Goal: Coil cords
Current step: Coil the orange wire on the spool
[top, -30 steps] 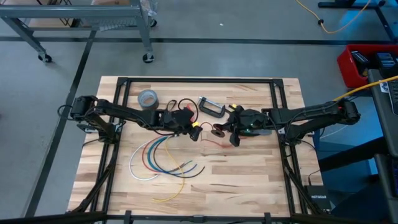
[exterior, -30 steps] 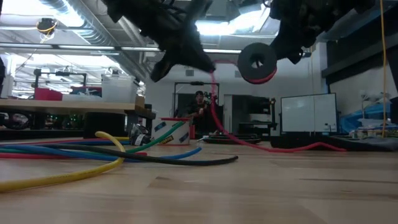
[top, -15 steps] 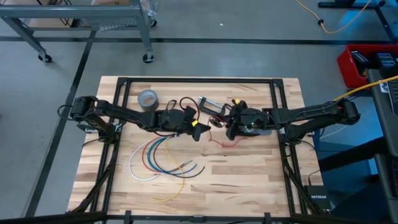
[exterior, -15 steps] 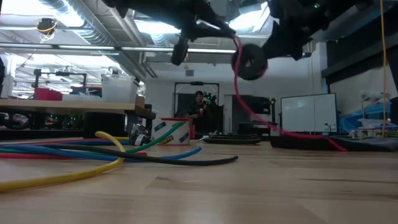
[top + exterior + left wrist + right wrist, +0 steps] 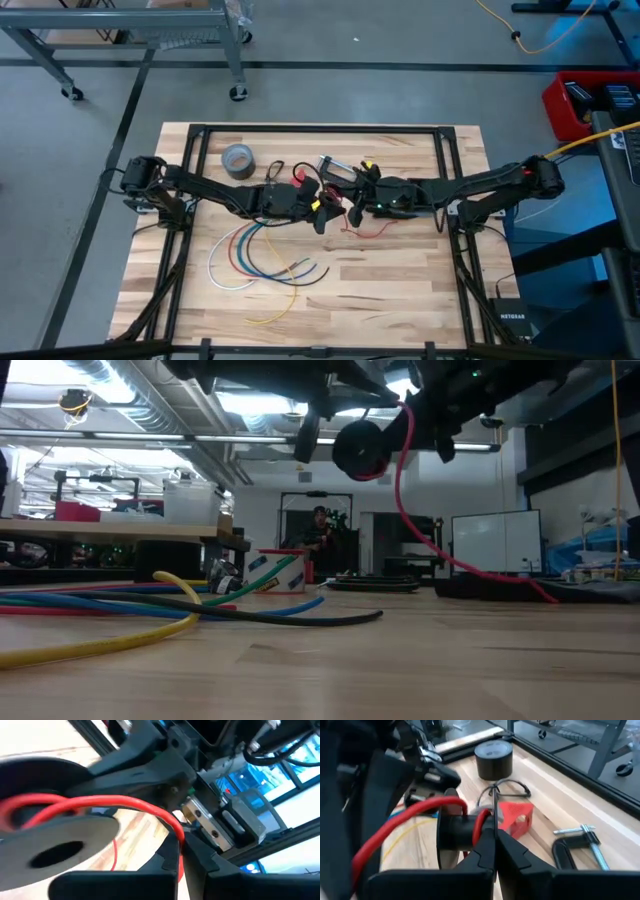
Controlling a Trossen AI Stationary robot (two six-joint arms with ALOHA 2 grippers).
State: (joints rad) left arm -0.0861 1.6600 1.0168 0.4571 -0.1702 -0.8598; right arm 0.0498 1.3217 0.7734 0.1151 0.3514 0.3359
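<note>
Where the two arms meet over the table's middle in the high view, the left gripper (image 5: 318, 212) and right gripper (image 5: 352, 205) sit nearly touching. The grey tape roll (image 5: 237, 159) lies behind the left arm, the C-clamp (image 5: 338, 172) just behind the right gripper, the fanned coloured wires (image 5: 262, 262) in front of the left one. A second ago the grippers stood farther apart, with the right one more to its own side.

Low view: the black spool (image 5: 359, 448) hangs high under the dark arms, and the red wire (image 5: 425, 545) drops from it to the tabletop. The spool has shifted toward the left arm since the earlier frames.

Left wrist view: fingers closed on the red wire (image 5: 130, 805), which runs into the spool (image 5: 55, 845) directly ahead.

Right wrist view: fingers pinched shut on the rim of the spool's near flange; the red plastic piece (image 5: 516, 816), tape roll (image 5: 493, 760) and clamp (image 5: 580, 845) lie beyond.
</note>
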